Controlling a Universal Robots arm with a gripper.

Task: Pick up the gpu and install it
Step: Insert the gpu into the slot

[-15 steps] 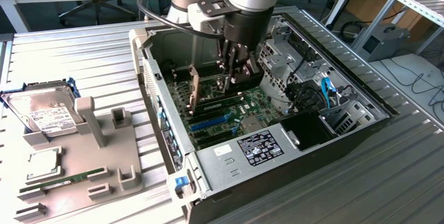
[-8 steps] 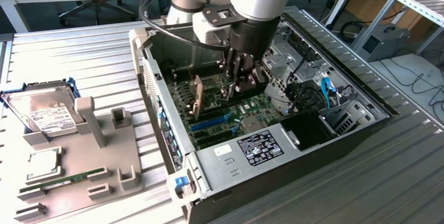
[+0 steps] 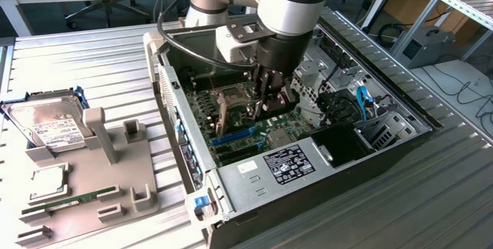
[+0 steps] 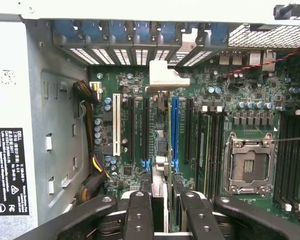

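Inside the open computer case (image 3: 400, 123) at the centre of the exterior view, a graphics card (image 3: 223, 117) is held edge-on between the fingers of the robot's gripper (image 3: 271, 106), its green board upright above the motherboard (image 3: 289, 127). From the wrist view, the card (image 4: 160, 165) is seen as a thin vertical strip running from between the two dark fingers (image 4: 138, 215) up to its silver end bracket (image 4: 165, 77) near the rear slot covers, lined up between the black slots and the blue slot (image 4: 174, 132). Whether its edge is touching a slot cannot be told. The pick-up is judged done; seating in the slot appears not yet finished. At the left of the exterior view, a hard drive (image 3: 48, 123) and a memory stick (image 3: 66, 201) are left on the grey tray (image 3: 77, 214).
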